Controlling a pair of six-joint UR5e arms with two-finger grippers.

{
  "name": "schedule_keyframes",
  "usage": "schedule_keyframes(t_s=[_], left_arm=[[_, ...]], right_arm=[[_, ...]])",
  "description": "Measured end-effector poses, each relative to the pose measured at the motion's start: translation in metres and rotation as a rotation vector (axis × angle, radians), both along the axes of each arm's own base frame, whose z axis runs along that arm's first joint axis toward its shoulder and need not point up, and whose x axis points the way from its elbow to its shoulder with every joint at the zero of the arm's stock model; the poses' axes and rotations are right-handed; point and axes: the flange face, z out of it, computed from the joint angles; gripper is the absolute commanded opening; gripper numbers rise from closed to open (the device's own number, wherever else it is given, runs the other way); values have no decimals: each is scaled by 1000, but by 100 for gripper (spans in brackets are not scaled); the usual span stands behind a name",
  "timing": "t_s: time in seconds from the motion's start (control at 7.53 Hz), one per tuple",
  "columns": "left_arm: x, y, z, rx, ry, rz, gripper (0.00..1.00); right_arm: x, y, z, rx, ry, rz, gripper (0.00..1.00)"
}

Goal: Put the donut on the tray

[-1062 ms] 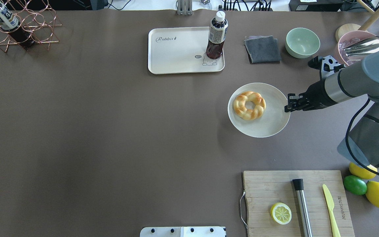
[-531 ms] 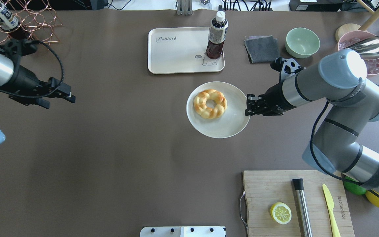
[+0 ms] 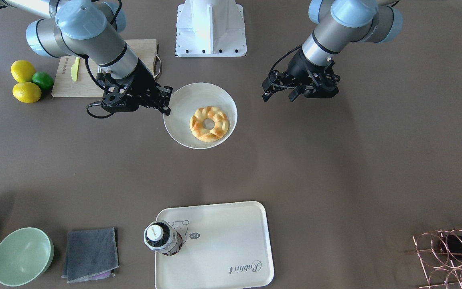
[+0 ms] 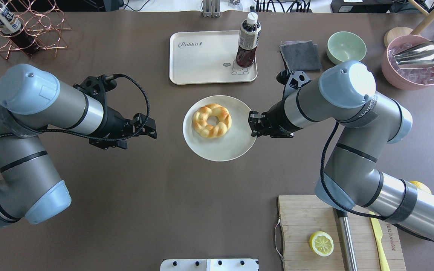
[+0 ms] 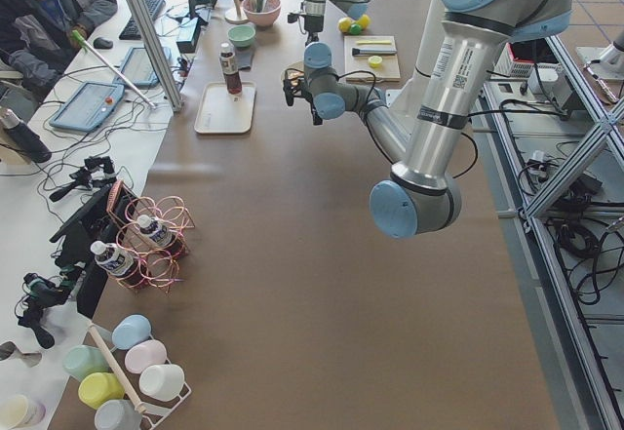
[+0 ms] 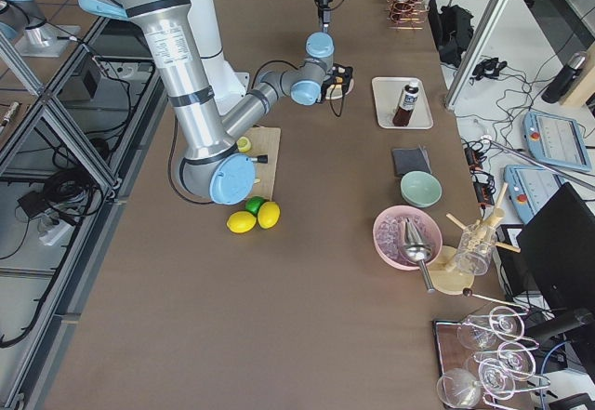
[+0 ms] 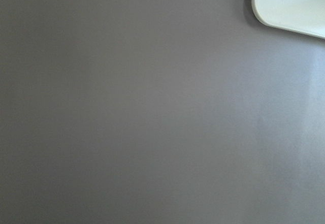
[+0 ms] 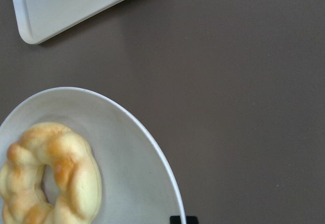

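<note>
Occupying one plate (image 4: 232, 147): donut (image 4: 211, 120) (just one)

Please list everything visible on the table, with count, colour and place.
donut: 1, golden-yellow, on the plate
plate: 1, white, table centre
tray: 1, cream, far middle
rack: 1, copper, far left
bottles: 3, dark, on tray and in rack
cloth: 1, grey, right of the tray
green bowl: 1, pale, beside the cloth
pink bowl: 1, pink, far right, with ice and scoop
cutting board: 1, wooden, near right, under lemon half, metal rod, yellow knife
lemons: 2, yellow, right of the board
lime: 1, green, with the lemons
left pincer: 1, black, open, left of the plate
right pincer: 1, black, shut on the plate's rim
</note>
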Motion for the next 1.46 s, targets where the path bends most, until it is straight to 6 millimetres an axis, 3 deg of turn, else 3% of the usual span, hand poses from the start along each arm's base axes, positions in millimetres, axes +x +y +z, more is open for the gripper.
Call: schedule_keyframes(t_s=[0.13, 0.53, 1.06, 1.33, 1.46], left_arm=[[9, 5, -10, -11, 12, -7, 92], [22, 10, -29, -40, 39, -16, 74], [31, 18, -37, -74, 53, -14, 52], [33, 19, -36, -83, 53, -13, 30], [36, 22, -36, -84, 52, -7, 4]], right_arm=[[-6, 4, -5, 0, -2, 4, 0], [-24, 18, -23, -20, -23, 17, 0], [-29, 27, -33, -17, -37, 21, 0], [-31, 30, -35, -25, -42, 19, 0], [-33, 32, -39, -30, -48, 18, 0]])
